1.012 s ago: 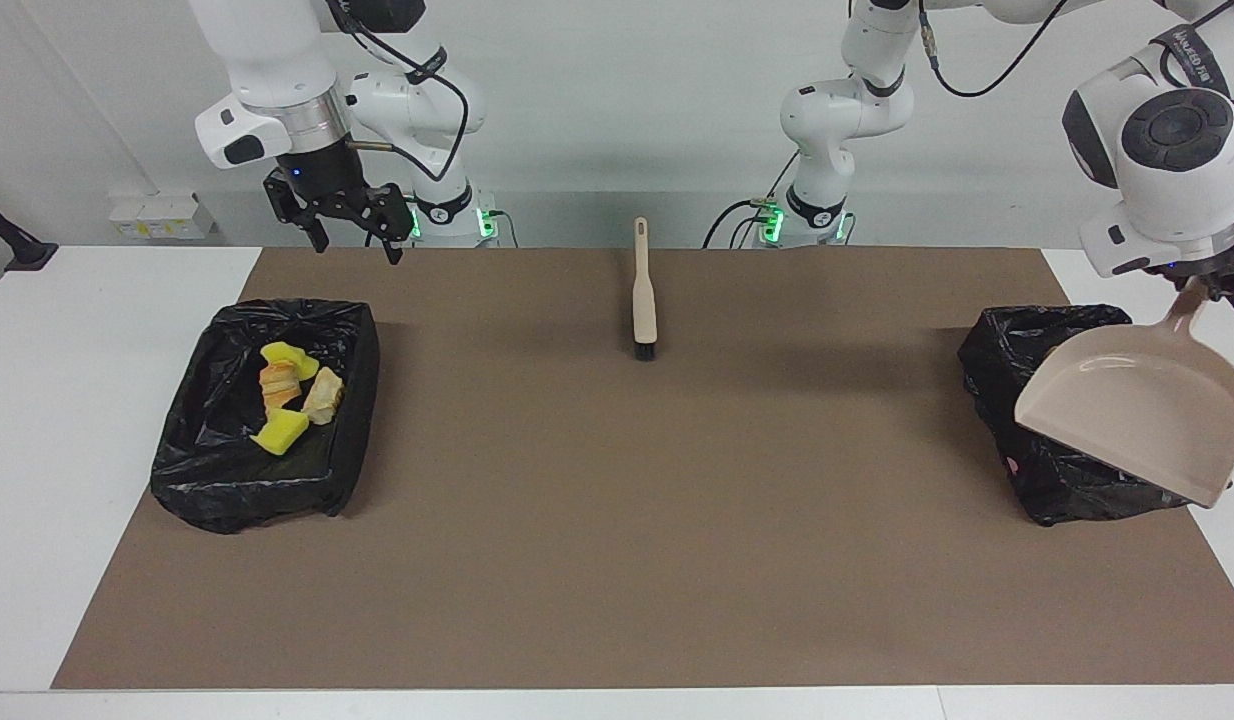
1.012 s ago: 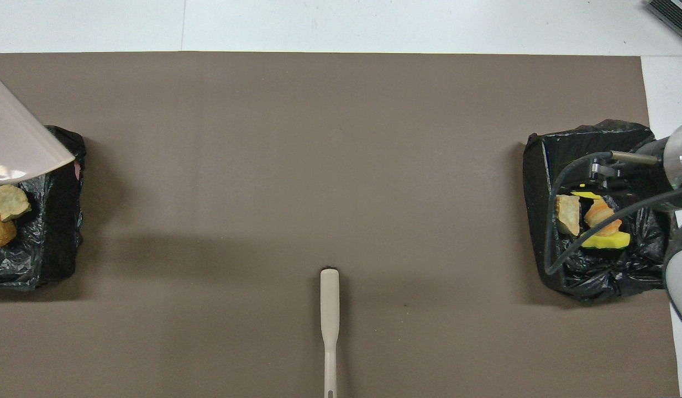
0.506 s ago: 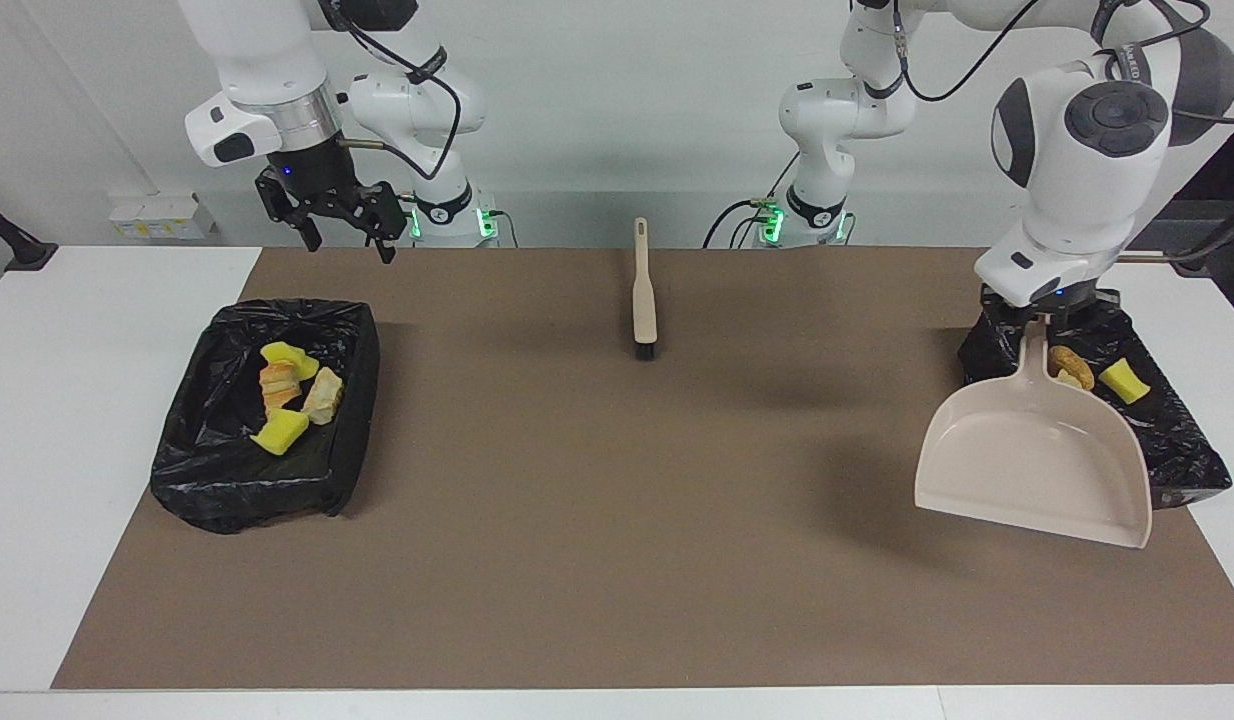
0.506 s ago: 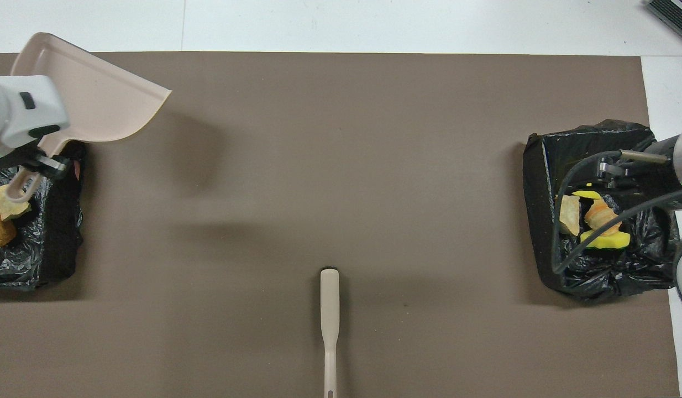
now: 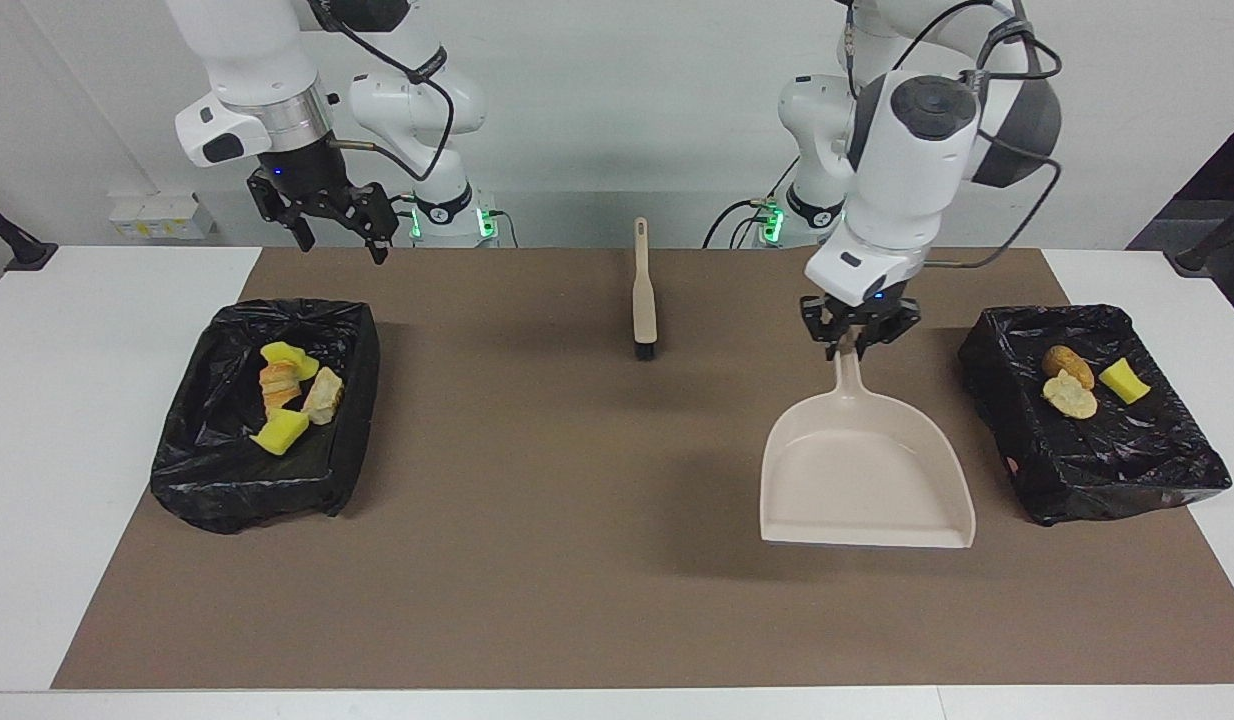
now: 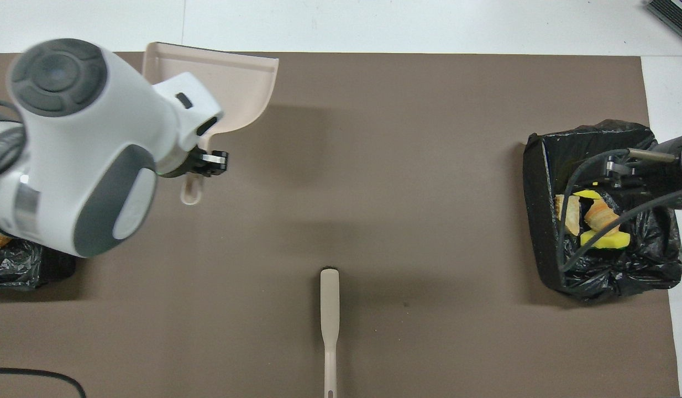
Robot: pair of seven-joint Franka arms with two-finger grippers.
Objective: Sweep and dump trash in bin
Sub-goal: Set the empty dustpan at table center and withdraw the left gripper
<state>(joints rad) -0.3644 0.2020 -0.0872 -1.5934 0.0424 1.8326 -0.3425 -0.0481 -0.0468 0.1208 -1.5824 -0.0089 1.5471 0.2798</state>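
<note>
While my left gripper [image 5: 858, 346] clamps its fingers on the dustpan [image 5: 862, 480] handle above the brown mat [image 5: 577, 520], the trash [image 5: 1082, 385] lies in both black bins [image 5: 1097, 460]. My right gripper [image 5: 335, 228] waits, fingers spread apart, above the edge of its own bin, which holds more trash.

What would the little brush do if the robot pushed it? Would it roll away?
Probably not. The brush lies flat on the brown mat with a flattish handle, so it would likely slide or swivel. It looks stiff and light, and its dark bristles might drag a bit.
</note>
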